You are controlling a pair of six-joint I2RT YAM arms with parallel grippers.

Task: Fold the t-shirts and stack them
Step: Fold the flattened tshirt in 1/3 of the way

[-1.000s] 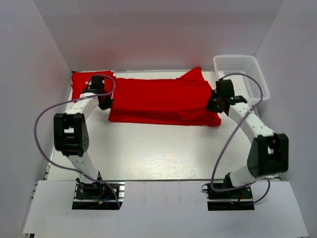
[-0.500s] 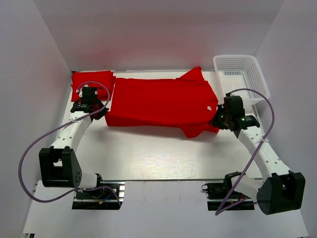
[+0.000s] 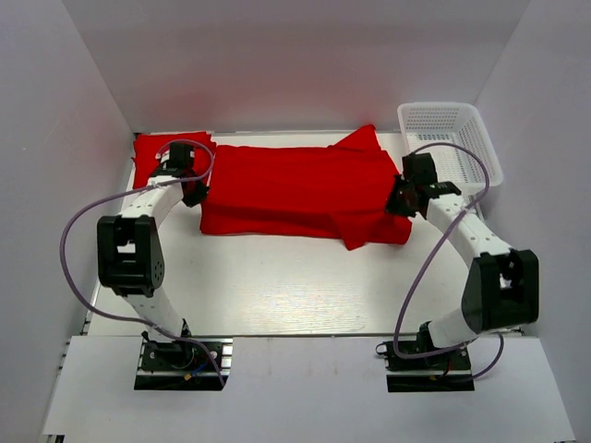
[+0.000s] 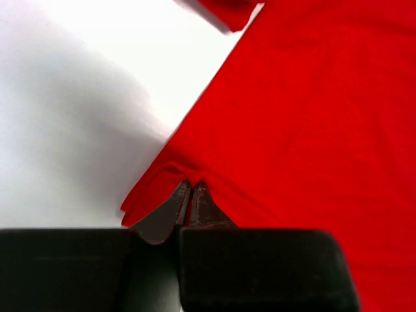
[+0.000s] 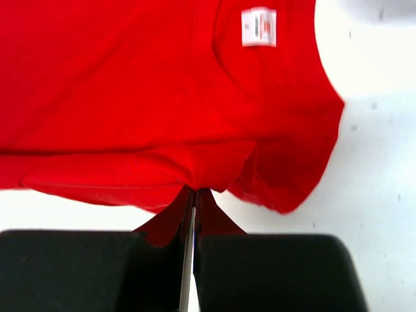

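Observation:
A red t-shirt (image 3: pixel 305 185) lies lengthwise across the back of the table. My left gripper (image 3: pixel 196 192) is shut on its left edge, and the wrist view shows the fingertips (image 4: pixel 190 186) pinching a bunched fold of the cloth (image 4: pixel 312 117). At the shirt's right end my right gripper (image 3: pixel 400 198) is also shut on it; the cloth (image 5: pixel 130 84) gathers into the closed tips (image 5: pixel 195 190). The white neck tag (image 5: pixel 259 27) faces up. A sleeve flap (image 3: pixel 365 238) sticks out at the near right. Another red t-shirt (image 3: pixel 148 152) lies folded at the back left corner.
A white mesh basket (image 3: pixel 452 138) stands at the back right, close behind my right wrist. White walls close in the back and both sides. Bare white table (image 3: pixel 295 286) stretches between the shirt and the arm bases.
Both grippers swung toward the near side with the shirt's ends, then went back toward the far side. The shirt is folded over again, with a sleeve flap now out at the near right.

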